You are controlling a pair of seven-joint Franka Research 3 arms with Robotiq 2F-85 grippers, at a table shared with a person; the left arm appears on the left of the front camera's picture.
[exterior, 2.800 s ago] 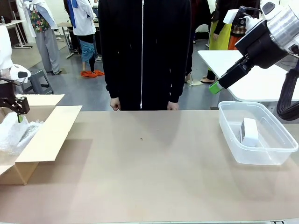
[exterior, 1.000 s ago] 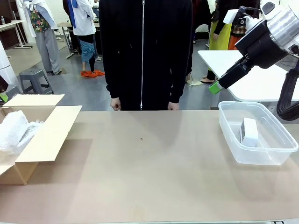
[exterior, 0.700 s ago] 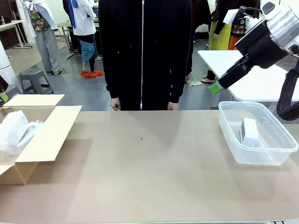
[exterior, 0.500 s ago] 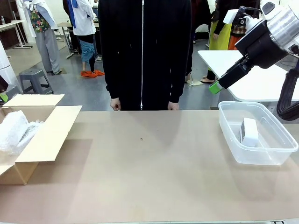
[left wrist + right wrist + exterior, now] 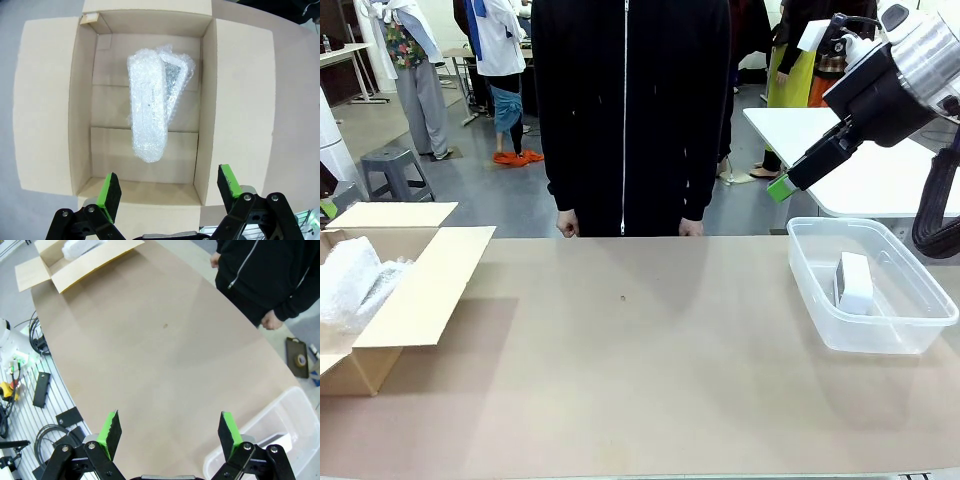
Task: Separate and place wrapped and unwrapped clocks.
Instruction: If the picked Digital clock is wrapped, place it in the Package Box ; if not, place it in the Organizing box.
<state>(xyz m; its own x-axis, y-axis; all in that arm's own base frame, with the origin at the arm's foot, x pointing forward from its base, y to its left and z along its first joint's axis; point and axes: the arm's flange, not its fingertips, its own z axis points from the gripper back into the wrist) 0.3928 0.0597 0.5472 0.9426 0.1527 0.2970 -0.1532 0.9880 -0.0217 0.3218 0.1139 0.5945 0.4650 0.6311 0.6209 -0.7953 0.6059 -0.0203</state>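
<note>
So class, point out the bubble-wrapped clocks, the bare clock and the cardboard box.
bubble-wrapped clocks (image 5: 148, 115), left wrist view, middle of the front bundle.
bare clock (image 5: 854, 281), front view, its white body.
cardboard box (image 5: 207, 100), left wrist view, its right wall.

An open cardboard box (image 5: 420, 290) sits at the brown table's (image 5: 640, 370) left end, a clear plastic tub (image 5: 820, 300) right, perhaps a tape roll (image 5: 300, 360) on the floor.

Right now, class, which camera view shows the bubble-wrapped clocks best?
The left wrist view: it looks straight down on the bubble-wrapped clocks in the open cardboard box. The front view catches a partial edge; the right wrist view, a distant glimpse.
</note>
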